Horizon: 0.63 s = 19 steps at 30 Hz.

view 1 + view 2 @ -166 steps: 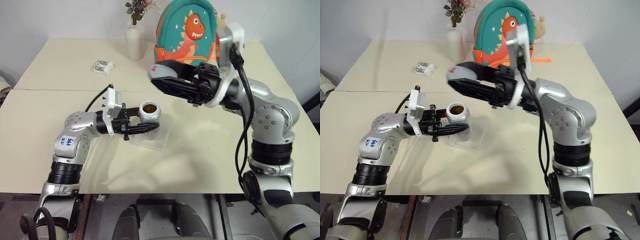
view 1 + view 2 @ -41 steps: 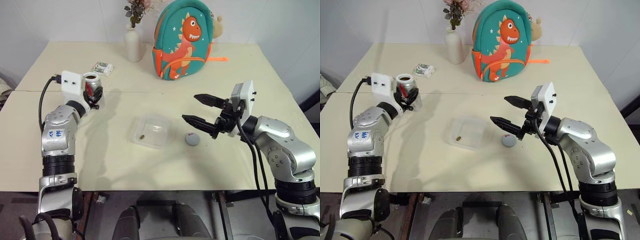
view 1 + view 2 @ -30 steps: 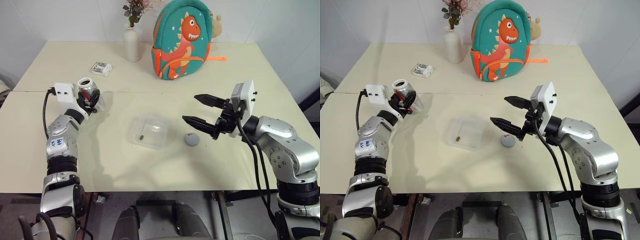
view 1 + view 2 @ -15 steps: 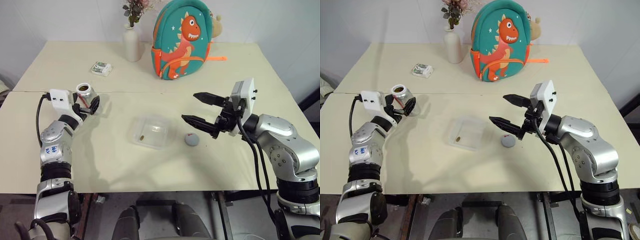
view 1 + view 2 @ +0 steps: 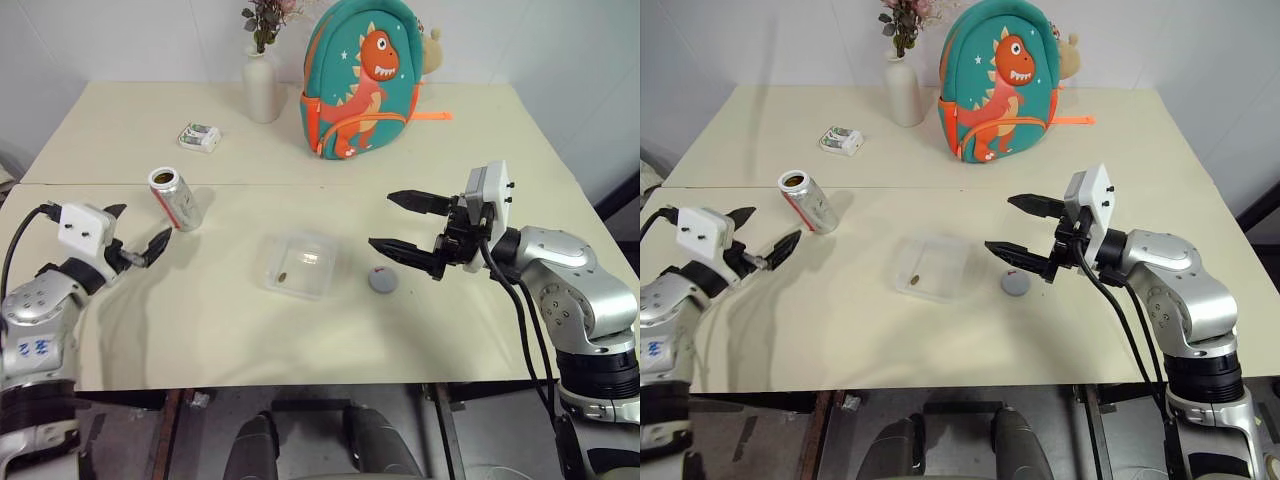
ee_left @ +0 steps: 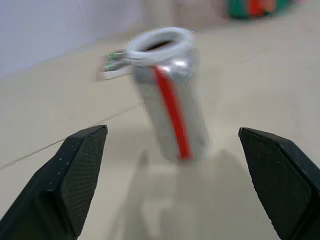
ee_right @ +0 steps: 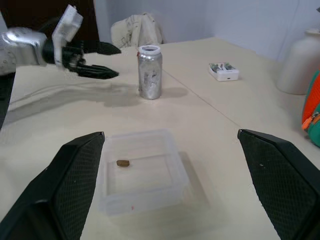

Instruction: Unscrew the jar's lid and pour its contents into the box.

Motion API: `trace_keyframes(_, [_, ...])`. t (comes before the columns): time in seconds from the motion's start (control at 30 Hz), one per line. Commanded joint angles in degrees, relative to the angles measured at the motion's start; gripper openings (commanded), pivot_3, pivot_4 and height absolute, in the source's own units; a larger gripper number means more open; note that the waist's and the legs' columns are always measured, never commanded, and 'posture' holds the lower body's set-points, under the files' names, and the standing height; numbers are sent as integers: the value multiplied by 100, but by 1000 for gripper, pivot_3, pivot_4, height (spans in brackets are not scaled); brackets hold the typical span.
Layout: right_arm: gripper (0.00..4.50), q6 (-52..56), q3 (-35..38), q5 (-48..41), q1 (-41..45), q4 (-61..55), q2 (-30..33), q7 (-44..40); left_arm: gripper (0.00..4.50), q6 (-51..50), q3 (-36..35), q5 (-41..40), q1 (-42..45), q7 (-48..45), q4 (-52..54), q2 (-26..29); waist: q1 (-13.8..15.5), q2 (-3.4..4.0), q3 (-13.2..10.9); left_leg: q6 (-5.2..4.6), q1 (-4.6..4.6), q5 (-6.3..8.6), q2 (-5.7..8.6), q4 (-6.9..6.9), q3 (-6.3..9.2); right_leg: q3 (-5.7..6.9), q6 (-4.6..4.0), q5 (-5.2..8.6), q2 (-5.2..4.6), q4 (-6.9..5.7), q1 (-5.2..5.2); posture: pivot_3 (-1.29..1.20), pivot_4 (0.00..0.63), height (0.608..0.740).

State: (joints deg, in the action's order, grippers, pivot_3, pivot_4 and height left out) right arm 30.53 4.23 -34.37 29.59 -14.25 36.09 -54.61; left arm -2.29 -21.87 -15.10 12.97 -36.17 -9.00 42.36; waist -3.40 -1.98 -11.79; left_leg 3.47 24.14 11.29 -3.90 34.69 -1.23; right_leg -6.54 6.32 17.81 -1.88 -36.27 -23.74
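Jaws, left gripper (image 5: 135, 235): spread wide, empty, hanging over the table (image 5: 200, 320) near its left edge, just short of the jar (image 5: 174, 198) and apart from it.

Jaws, right gripper (image 5: 408, 228): spread wide, empty, held level above the table right of centre, fingers pointing toward the box (image 5: 297, 266).

Jar: silvery, red stripe on its side, open-topped, standing on the table left of centre; it looks slightly tilted in the head views.

Lid (image 5: 381, 281): grey disc with red mark, lying flat on the table between the box and the right gripper, just beside the box, below the gripper's lower finger.

Box: clear, shallow, at table centre.

Contents (image 5: 284, 276): one small brown bit on the box floor, toward its left side.

Packet (image 5: 199, 136): white and green, far left.

Vase (image 5: 258, 85): white, with flowers, at the back edge.

Backpack (image 5: 361, 75): teal, orange dinosaur, beside the vase.
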Motion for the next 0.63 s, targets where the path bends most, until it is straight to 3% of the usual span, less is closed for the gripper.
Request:
trace_keyframes(0.03, [4500,-181,109,11,21,-3,240,-274,4482,294,-308,-528,-374,-1069,701,489,1,-3,0,0,-1,0,-1,-6,-4,0,-2,0,-4,6,0,0,150,740])
trace_keyframes(0.13, [4500,-351,207,30,-73,53,430,-534,4482,-9,-166,-1174,-831,-2430,1379,1057,1,-4,1,0,-1,0,1,-32,-15,1,-5,-1,-16,33,-1,0,150,740])
trace_keyframes(0.23, [4500,-493,239,88,-237,87,661,-800,4482,38,143,-1280,-722,-3014,1599,1349,25,-3,2,-4,-3,2,12,-56,-25,9,-15,5,-39,48,-2,0,150,740])
trace_keyframes(0.37, [4500,-764,270,298,-464,63,959,-1019,4482,-291,470,-1429,-48,-2915,1618,1170,28,-4,2,-16,1,8,18,-54,-30,8,-15,6,-41,56,-1,0,150,740])
trace_keyframes(0.47, [4500,-772,377,208,-563,-27,1012,-1022,4482,-460,464,-1508,-79,-2902,1752,1069,-33,-4,2,-22,0,11,17,-49,-37,-4,15,-6,-35,54,-2,0,150,740])
trace_keyframes(0.53, [4500,-850,416,235,-648,-53,975,-953,4482,-508,435,-1496,-146,-2833,1762,991,-72,-3,1,-24,-4,13,14,-49,-37,-5,95,-43,-29,46,-3,0,150,740])
trace_keyframes(0.63, [4500,-795,467,167,-735,-238,908,-793,4482,-679,391,-1501,-68,-2628,1783,891,-107,-4,1,-24,-5,13,7,-47,-32,-4,95,-40,-18,31,-9,0,150,740])
